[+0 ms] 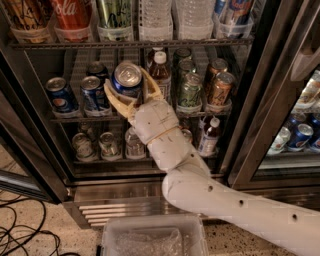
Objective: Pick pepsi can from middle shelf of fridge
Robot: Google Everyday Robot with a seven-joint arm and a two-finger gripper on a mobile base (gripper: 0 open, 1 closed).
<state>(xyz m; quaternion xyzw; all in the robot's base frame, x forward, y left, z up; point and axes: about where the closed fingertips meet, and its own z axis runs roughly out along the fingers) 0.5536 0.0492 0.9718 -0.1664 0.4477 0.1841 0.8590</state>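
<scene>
My gripper (126, 81) is shut on a pepsi can (128, 79), blue with a silver top, and holds it in front of the middle shelf (85, 119) of the fridge (252, 120). The tan fingers (114, 99) wrap both sides of the can. Two more blue pepsi cans (61, 95) stand on the left of that wire shelf, just left of the held can. My white arm (225, 205) reaches in from the lower right.
A brown bottle (159, 75), green cans (190, 91) and copper cans (219, 90) stand right of the gripper. Tall cans and some bottles (74, 15) fill the rack above, small cans (107, 145) the rack below. A clear plastic bin (152, 237) sits at the bottom, cables (20, 235) lie at left.
</scene>
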